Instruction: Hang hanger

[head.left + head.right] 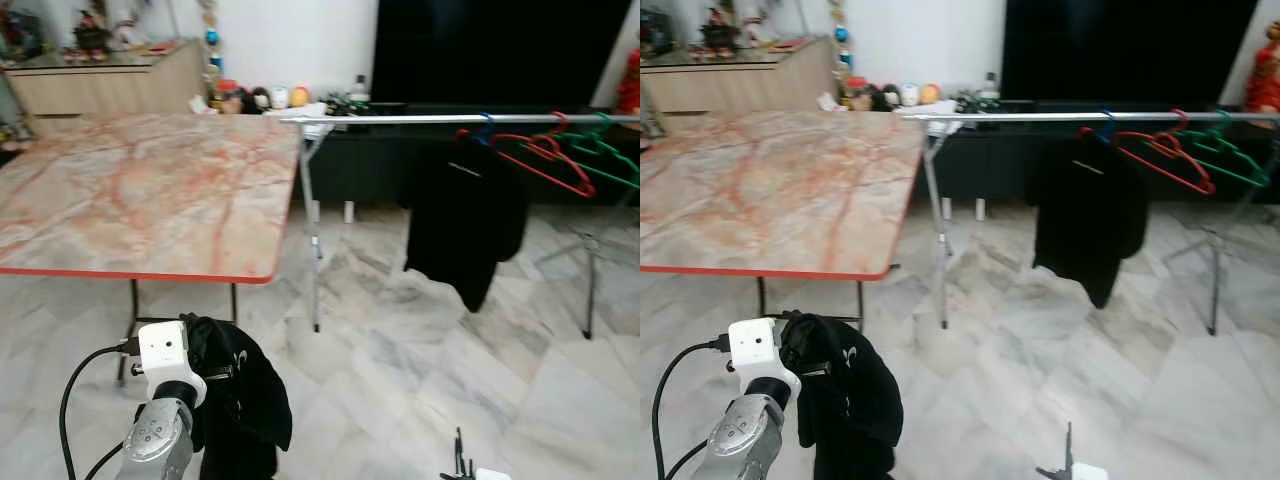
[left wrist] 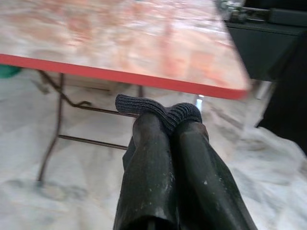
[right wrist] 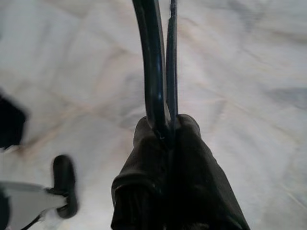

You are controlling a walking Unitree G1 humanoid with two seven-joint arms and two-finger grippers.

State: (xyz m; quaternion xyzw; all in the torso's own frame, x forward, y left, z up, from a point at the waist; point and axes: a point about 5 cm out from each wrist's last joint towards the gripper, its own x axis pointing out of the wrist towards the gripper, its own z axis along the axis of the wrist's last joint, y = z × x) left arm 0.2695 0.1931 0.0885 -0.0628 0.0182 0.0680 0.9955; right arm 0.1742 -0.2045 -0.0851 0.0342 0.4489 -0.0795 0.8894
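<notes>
Left gripper clamped on black garment, lower left of frame. Right gripper pinched on dark hanger, lower right, its long axis running straight out from the fingertips over marble floor. Rail upper right.

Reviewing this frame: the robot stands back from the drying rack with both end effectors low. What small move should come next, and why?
Probably step forward toward the rack rail. The left end effector is shut on a black garment, the right end effector is shut on a black hanger, and both sit low, with bare floor before the rail.
</notes>
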